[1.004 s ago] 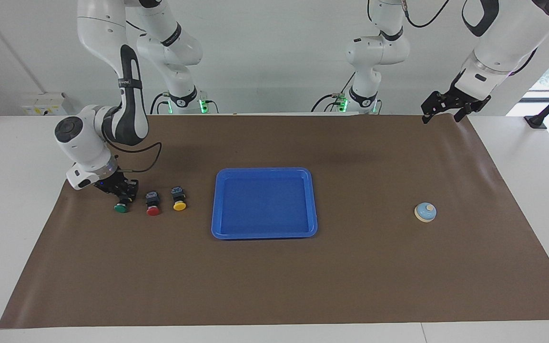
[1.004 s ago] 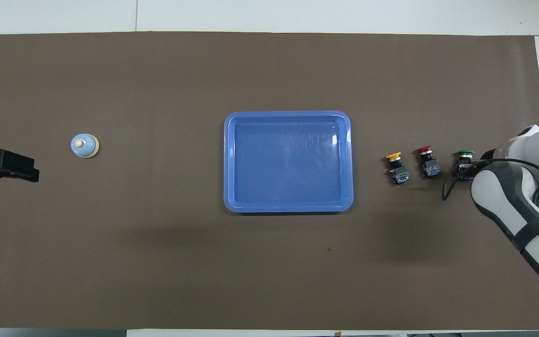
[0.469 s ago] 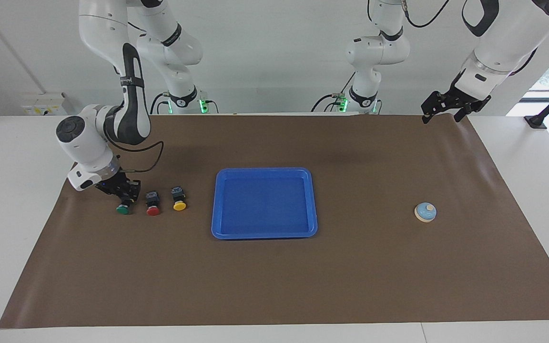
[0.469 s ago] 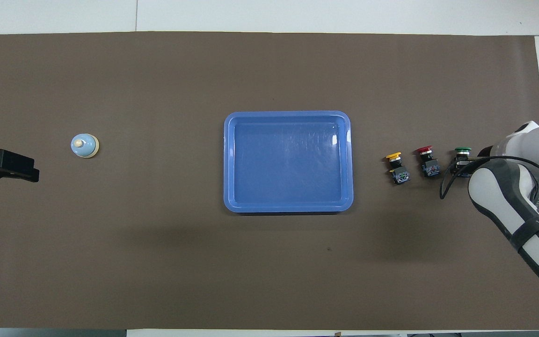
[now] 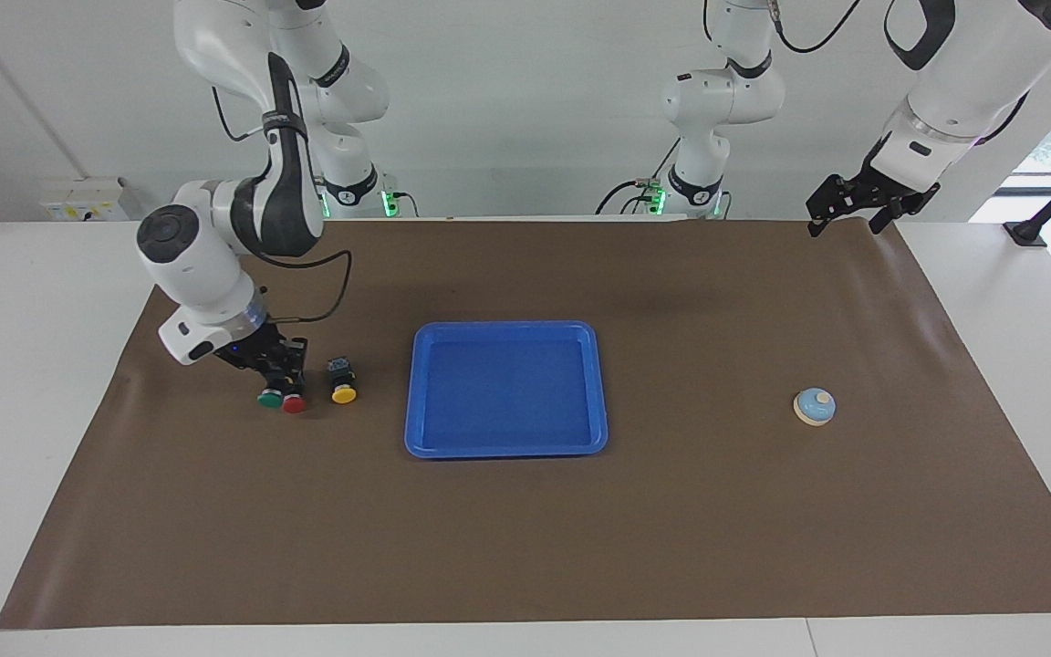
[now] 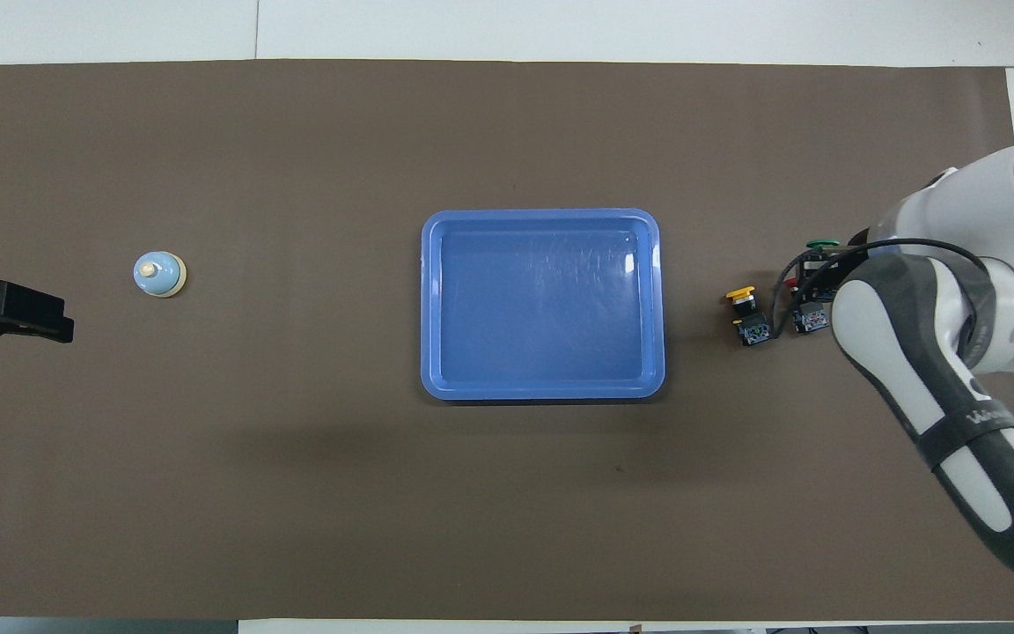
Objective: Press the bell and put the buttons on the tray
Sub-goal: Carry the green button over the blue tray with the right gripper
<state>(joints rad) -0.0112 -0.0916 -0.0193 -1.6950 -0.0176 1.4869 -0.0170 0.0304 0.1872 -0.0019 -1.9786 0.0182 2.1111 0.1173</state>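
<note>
My right gripper [image 5: 274,367] is shut on the green button [image 5: 268,399] and holds it a little above the mat, close beside the red button [image 5: 294,404]. In the overhead view the right gripper [image 6: 824,264] and the green button [image 6: 822,243] partly cover the red button [image 6: 811,317]. The yellow button [image 5: 343,393] [image 6: 746,310] lies on the mat between the red one and the blue tray [image 5: 505,388] [image 6: 542,304], which holds nothing. The bell [image 5: 815,406] [image 6: 159,274] sits toward the left arm's end. My left gripper [image 5: 847,217] [image 6: 23,313] waits open, raised over that end of the mat.
A brown mat [image 5: 671,511] [image 6: 296,493] covers the table under everything. The white tabletop [image 5: 24,365] shows around it. The arm bases stand at the robots' edge of the table.
My right gripper has lifted the green button off the mat and carried it toward the tray, up beside the red button. The left arm has not moved.
</note>
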